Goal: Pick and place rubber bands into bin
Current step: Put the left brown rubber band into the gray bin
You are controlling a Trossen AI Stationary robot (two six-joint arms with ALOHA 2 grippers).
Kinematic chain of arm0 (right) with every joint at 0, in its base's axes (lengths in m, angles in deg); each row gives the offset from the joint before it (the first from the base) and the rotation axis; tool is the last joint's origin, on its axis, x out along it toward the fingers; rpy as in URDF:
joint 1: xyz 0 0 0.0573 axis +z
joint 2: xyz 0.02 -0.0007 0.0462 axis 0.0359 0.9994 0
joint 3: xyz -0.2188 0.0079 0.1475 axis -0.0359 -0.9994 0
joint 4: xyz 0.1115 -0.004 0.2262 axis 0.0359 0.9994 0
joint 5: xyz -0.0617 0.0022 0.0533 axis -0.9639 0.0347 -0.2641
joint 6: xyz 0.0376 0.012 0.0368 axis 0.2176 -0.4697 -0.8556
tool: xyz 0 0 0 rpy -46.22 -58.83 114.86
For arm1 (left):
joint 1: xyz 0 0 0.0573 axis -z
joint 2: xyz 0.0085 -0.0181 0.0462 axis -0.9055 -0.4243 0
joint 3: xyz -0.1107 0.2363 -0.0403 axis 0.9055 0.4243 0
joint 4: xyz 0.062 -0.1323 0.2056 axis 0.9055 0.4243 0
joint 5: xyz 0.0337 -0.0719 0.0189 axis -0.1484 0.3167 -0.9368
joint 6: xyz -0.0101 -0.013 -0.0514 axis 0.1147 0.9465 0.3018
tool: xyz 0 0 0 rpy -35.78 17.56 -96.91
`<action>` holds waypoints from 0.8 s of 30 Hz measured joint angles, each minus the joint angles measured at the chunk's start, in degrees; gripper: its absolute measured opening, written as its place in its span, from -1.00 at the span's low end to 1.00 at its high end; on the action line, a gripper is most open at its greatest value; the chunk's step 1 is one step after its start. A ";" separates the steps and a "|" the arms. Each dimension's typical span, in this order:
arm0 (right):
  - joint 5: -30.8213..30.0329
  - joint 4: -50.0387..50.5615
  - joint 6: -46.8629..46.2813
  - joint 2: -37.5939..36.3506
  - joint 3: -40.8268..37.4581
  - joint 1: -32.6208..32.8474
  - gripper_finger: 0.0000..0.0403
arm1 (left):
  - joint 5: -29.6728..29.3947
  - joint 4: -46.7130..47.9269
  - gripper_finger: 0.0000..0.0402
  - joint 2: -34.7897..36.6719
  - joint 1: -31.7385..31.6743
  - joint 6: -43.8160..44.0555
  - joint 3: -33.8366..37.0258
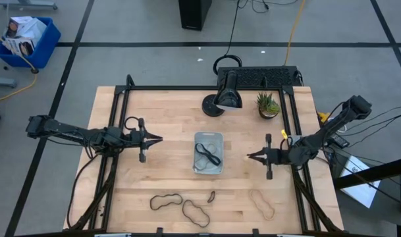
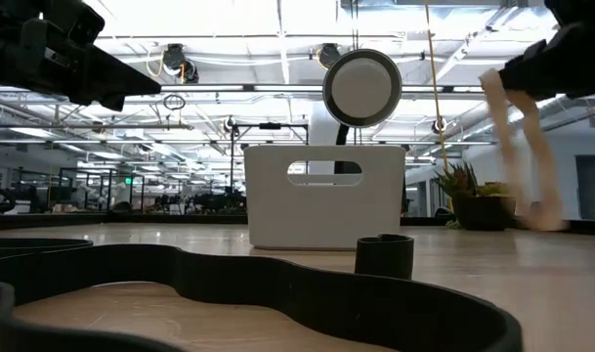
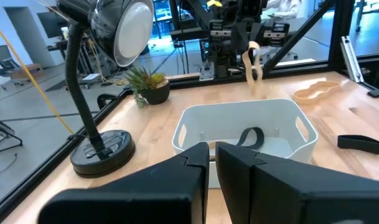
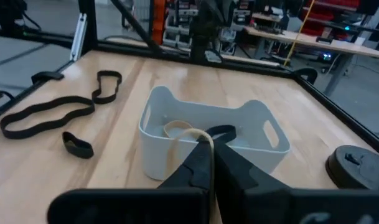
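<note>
The bin (image 1: 207,164) stands at the table's middle with one dark rubber band (image 1: 207,155) lying in it. My right gripper (image 1: 248,157) is just right of the bin, pointing level at it and shut on a pale tan rubber band (image 2: 520,137). My left gripper (image 1: 159,139) waits left of the bin, shut and holding nothing. Near the front edge lie two dark bands (image 1: 166,201) (image 1: 195,214), a tiny dark piece (image 1: 211,195) and another tan band (image 1: 261,204). My right gripper pinches the tan band at the top of its loop (image 4: 190,132) between its two fingertips, which point level toward the bin from the table's right. The band hangs slack below the fingers as a long narrow loop, its lower end (image 2: 548,217) just above the tabletop.
A black desk lamp (image 1: 222,99) and a small potted plant (image 1: 268,105) stand behind the bin at the far edge. Black frame rails (image 1: 118,118) run along the table's left and right sides. A blue crate (image 1: 26,39) sits on the floor, off the table.
</note>
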 joint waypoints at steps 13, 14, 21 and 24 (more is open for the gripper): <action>0.35 -13.77 9.60 -0.11 -1.75 -0.52 -1.00 | -0.11 -0.03 -0.81 0.00 0.00 -0.02 0.00; 0.65 -13.81 10.29 -0.10 -1.14 -1.02 -1.00 | -0.11 -0.05 -0.81 0.00 0.00 -0.02 0.00; 10.25 -12.59 12.55 4.13 5.23 -7.39 -1.00 | -0.13 -0.11 -0.81 0.00 0.00 -0.04 0.00; 14.24 -12.52 13.08 8.28 8.67 -10.64 -1.00 | -0.13 -0.34 -0.81 0.00 0.00 -0.04 0.00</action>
